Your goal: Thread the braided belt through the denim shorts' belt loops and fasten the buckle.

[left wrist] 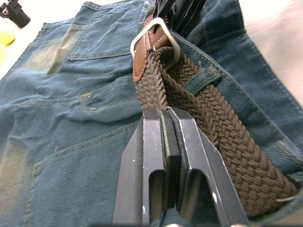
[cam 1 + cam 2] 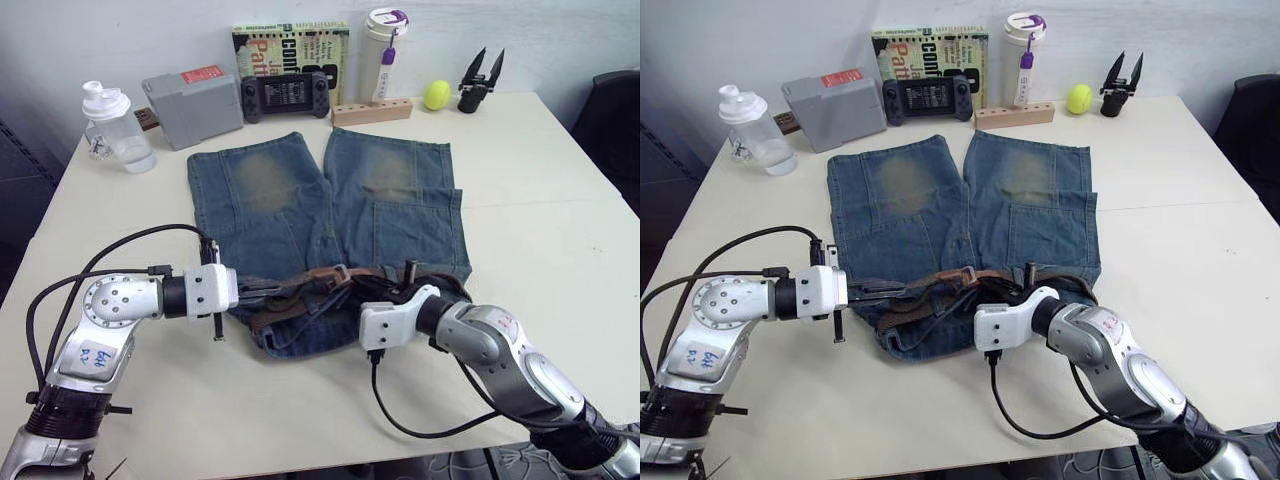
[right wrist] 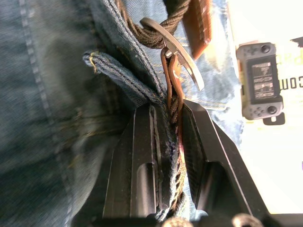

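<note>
The denim shorts (image 2: 300,200) lie flat on the table, legs pointing away from me and the waistband nearest me. The braided belt (image 2: 300,285) runs along the waistband in bunched brown strands. Its buckle (image 1: 154,40), silver on tan leather, sits mid-waistband. A denim belt loop (image 1: 198,84) crosses the strap beside it. My left gripper (image 1: 168,113) comes in from the left, shut on a belt strand just short of the buckle. From the right, my right gripper (image 3: 170,106) is shut on the strap and its tan leather edge right below the buckle (image 3: 175,47).
Along the table's far edge stand a clear bottle (image 2: 115,125), a grey box (image 2: 195,105), a game controller (image 2: 287,95), a book (image 2: 290,45), a wooden block (image 2: 372,110), a white tumbler (image 2: 385,50), a yellow ball (image 2: 436,95) and a black tool (image 2: 480,80). Bare table flanks the shorts.
</note>
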Robot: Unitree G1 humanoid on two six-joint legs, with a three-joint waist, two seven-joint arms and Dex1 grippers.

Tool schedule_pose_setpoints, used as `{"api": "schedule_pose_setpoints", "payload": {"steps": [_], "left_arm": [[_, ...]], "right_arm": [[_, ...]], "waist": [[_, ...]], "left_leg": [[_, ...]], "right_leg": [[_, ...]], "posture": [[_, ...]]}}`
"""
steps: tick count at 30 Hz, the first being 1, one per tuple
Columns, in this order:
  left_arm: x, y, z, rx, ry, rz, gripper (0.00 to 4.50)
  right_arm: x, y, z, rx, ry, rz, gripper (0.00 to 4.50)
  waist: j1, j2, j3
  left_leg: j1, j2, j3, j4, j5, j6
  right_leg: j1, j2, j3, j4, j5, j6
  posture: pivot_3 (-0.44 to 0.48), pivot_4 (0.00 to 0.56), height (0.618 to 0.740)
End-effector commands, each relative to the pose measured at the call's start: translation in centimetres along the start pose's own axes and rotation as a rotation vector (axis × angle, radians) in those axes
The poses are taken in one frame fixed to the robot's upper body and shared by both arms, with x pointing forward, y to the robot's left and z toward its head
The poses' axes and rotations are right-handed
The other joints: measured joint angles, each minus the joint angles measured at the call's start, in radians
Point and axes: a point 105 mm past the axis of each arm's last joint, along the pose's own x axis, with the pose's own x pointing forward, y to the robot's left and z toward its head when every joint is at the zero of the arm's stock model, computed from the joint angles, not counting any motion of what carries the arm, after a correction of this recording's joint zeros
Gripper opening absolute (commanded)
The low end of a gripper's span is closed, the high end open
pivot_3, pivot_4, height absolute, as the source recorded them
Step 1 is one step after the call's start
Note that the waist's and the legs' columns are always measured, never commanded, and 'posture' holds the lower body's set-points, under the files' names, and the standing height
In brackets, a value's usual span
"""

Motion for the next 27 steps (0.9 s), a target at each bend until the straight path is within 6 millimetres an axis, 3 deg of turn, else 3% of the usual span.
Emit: {"api": "schedule_pose_setpoints", "payload": {"steps": [1, 13, 27], "left_arm": [[-0.2, 0.4, 0.4, 0.083, 0.021, -0.022, 0.0], [-0.2, 1.3, 0.8, 0.386, 0.125, -0.163, 0.0], [2.1, 2.2, 1.4, 0.557, 0.09, -0.221, 0.0]], "right_arm": [[-0.2, -1.6, 0.5, -0.035, -0.019, -0.077, 0.16], [0.2, -1.3, 0.8, -0.019, -0.038, -0.049, 0.16], [0.4, -1.0, 1.2, -0.02, -0.054, -0.025, 0.16]], "waist": [[0.0, 0.0, 0.0], [0.0, 0.0, 0.0], [0.0, 0.0, 0.0]], "left_leg": [[0.0, 0.0, 0.0, 0.0, 0.0, 0.0], [0.0, 0.0, 0.0, 0.0, 0.0, 0.0], [0.0, 0.0, 0.001, 0.0, 0.0, 0.0]], "right_leg": [[0.0, 0.0, 0.0, 0.0, 0.0, 0.0], [0.0, 0.0, 0.0, 0.001, 0.0, 0.0], [-0.001, 0.0, 0.0, 0.001, 0.0, 0.0]], "posture": [[0.0, 0.15, 0.722], [0.0, 0.15, 0.722], [0.0, 0.15, 0.722]]}}
